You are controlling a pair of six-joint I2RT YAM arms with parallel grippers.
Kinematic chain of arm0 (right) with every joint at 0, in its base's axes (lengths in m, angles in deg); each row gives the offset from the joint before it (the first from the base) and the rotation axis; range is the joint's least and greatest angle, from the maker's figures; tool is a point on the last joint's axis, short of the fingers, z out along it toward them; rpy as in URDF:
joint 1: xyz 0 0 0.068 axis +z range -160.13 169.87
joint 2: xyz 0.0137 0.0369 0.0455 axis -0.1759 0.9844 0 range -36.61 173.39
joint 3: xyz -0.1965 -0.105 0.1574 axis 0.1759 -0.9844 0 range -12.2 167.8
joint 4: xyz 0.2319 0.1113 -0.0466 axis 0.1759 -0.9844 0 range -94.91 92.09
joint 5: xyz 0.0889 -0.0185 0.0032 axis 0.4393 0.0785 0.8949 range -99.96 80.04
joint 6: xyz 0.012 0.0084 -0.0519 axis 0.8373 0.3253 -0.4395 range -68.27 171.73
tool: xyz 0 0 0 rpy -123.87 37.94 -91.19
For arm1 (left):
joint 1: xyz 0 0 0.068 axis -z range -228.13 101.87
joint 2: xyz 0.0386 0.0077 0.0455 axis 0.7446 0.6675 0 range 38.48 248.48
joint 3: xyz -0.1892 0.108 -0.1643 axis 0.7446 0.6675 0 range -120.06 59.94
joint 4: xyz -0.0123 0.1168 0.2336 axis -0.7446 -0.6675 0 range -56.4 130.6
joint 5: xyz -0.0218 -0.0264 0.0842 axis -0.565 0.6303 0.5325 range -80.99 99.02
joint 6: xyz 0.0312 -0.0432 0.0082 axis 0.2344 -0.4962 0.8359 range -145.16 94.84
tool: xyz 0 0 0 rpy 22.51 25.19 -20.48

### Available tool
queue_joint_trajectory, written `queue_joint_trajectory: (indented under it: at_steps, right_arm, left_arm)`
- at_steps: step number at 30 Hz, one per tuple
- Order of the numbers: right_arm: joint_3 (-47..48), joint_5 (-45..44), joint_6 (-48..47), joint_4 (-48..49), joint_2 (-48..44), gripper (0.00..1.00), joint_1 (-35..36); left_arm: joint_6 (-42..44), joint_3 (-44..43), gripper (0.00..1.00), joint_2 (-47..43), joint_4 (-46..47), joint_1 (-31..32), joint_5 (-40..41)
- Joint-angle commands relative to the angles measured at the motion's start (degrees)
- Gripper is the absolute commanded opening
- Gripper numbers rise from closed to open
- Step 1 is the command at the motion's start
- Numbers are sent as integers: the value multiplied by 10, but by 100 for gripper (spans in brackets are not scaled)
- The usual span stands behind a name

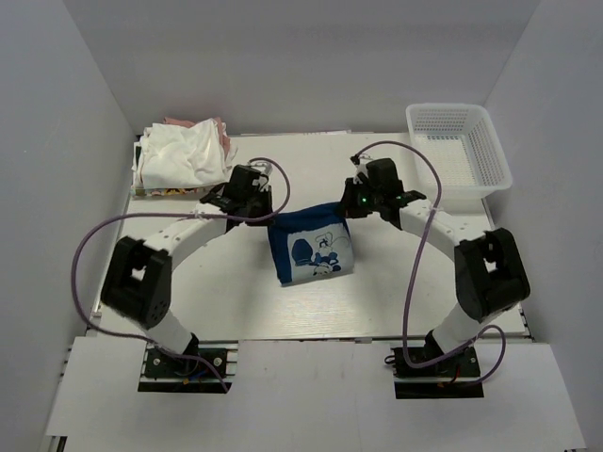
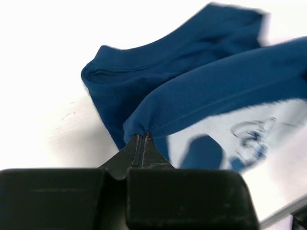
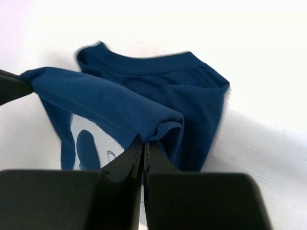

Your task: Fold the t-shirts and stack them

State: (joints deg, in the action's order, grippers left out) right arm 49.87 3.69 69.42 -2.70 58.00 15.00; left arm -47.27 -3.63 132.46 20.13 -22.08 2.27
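Left jaws: clenched on the upper left corner of the navy shirt, with the cloth gathered to a small peak between the tips.
Right jaws: clenched on the upper right corner of the same shirt, pinching a rolled fold.
Navy shirt: in the middle of the table between the two arms. A fold across it is lifted and stretched taut from one pair of jaws to the other, and the collar end lies flat on the table beyond.
Print: a white and light-blue cartoon figure on the side facing the arm bases.
Cloth: soft, matte knit with a ribbed collar band and a stitched seam along the lifted edge.
Other shirts: a crumpled white and pink heap in the far left corner, beyond the left arm and well apart from the navy shirt.
Basket: white plastic mesh, rectangular, in the far right corner beyond the right arm.
Cables: purple, looping wide on the outer side of the left arm and down the inner side of the right arm, away from the shirt.
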Motion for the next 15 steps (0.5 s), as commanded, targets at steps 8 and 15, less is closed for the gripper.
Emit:
queue_joint_trajectory:
  at_steps: [8, 15]
  right_arm:
    - [37, -29, 12, 11, -8, 0, -8]
    - [142, -44, 16, 1, 156, 3, -22]
  left_arm:
    - [-14, -24, 0, -39, 27, 1, 51]
    - [-72, -116, 0, 95, -13, -21, 204]
